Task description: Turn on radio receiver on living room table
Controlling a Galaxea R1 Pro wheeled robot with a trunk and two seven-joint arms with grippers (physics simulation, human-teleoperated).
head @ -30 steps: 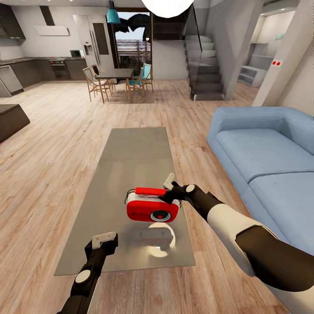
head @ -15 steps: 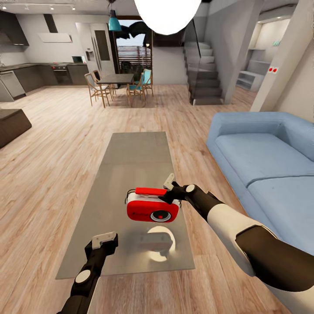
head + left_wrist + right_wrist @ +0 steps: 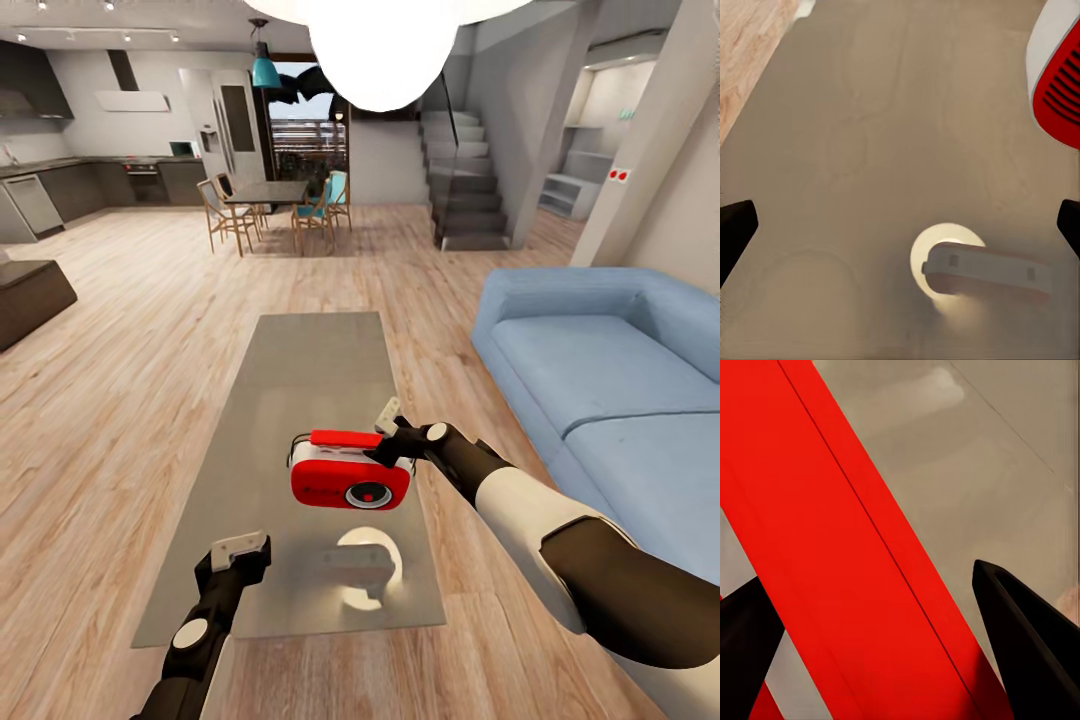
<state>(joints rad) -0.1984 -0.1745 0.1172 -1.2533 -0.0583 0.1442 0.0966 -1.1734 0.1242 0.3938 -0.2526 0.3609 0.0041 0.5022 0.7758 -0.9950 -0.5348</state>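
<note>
Red radio receiver (image 3: 350,480) gripped by right end effector (image 3: 385,440).

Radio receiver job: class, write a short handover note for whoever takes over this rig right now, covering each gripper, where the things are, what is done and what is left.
Right gripper: at the radio receiver's red handle, fingers either side of it; a firm grip cannot be confirmed.
Left gripper: open, holding nothing, low over the table's near end.
Radio: appears raised above the grey table, its reflection showing on the top beneath. Blue sofa to the right.
Done: radio reached.
Left: turn it on; whether it is on cannot be told.
</note>
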